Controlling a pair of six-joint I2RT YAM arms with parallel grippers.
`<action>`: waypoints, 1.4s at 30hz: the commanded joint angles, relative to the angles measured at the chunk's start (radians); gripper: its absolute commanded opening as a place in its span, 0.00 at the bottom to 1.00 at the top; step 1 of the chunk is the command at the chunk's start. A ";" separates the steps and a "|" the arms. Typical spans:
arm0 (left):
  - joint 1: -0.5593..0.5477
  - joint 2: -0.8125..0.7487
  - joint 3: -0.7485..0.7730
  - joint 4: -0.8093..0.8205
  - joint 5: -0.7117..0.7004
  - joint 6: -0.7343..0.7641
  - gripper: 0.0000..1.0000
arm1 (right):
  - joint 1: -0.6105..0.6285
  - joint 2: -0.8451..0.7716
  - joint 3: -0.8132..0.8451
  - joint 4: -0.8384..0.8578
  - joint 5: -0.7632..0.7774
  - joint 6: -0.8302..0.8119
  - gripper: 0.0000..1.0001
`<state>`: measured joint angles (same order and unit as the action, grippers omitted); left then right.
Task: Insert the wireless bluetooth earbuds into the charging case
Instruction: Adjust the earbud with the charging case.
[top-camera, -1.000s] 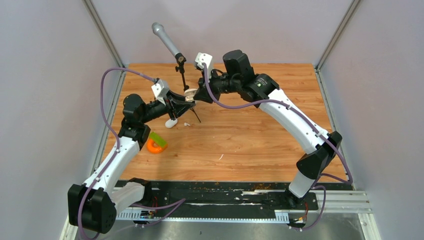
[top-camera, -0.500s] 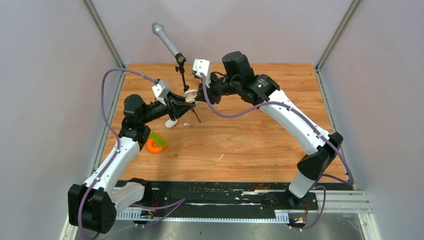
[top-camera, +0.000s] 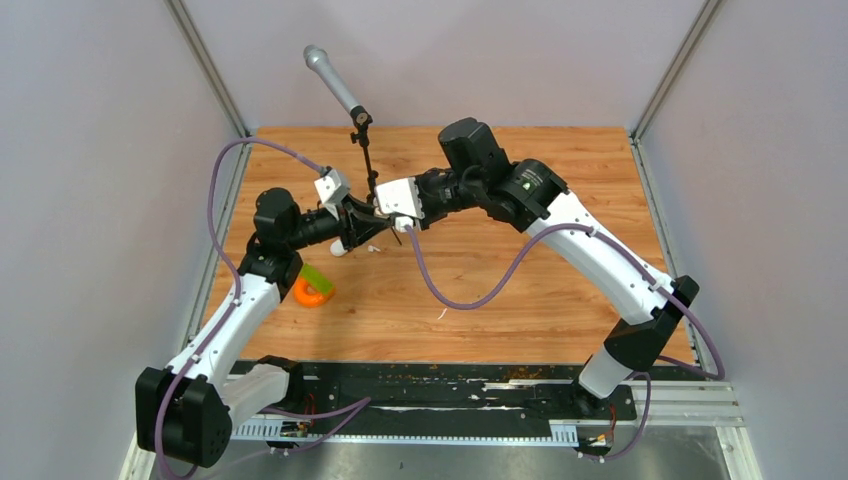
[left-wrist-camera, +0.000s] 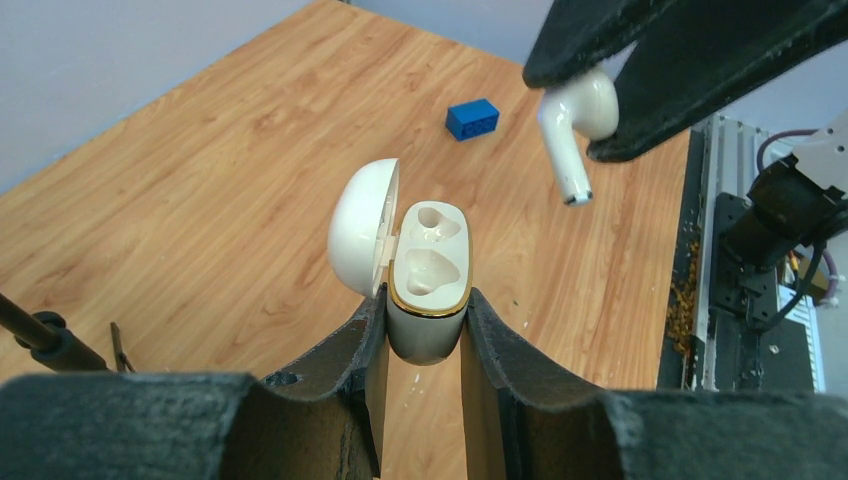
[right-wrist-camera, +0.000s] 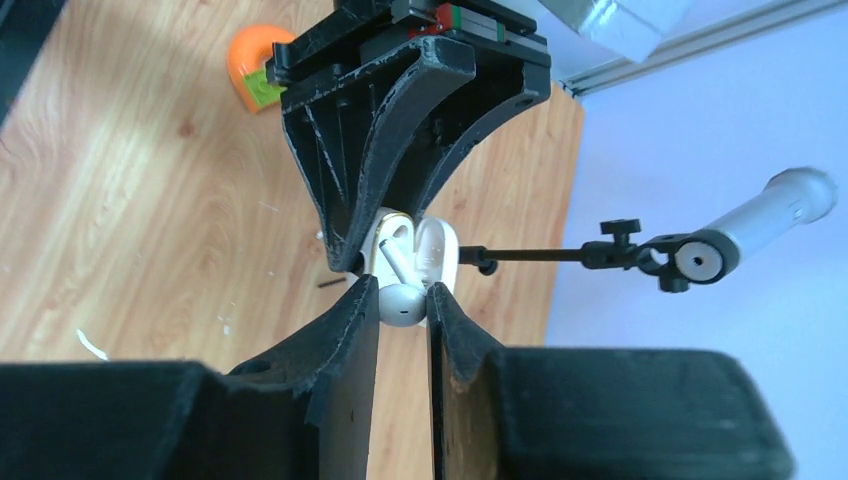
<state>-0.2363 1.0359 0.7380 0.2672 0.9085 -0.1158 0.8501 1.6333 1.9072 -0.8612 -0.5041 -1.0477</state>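
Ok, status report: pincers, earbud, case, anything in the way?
Left pincer shut on charging case, lid open, both sockets empty. Right pincer shut on earbud, short of case, not in. Nothing between them.

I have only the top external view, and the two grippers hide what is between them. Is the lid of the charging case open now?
Observer: Yes. In the left wrist view, the left gripper holds the charging case, and its lid stands open.
Operator: Is something already in the wells?
Observer: No, both wells are empty.
Operator: Where is the earbud?
Observer: The right gripper pinches one earbud by its head, stem toward the case, not yet inside.
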 joint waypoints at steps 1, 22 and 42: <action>-0.013 -0.014 0.031 -0.067 0.037 0.078 0.06 | 0.008 -0.025 0.055 -0.071 0.025 -0.310 0.00; -0.035 0.033 0.080 -0.029 0.099 -0.086 0.07 | 0.041 0.010 0.033 -0.117 0.085 -0.818 0.00; -0.038 0.028 0.071 0.026 0.088 -0.137 0.06 | 0.042 0.036 0.043 -0.193 0.075 -1.065 0.00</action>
<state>-0.2691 1.0698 0.7773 0.2409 0.9894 -0.2310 0.8860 1.6611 1.9320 -1.0187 -0.4099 -2.0266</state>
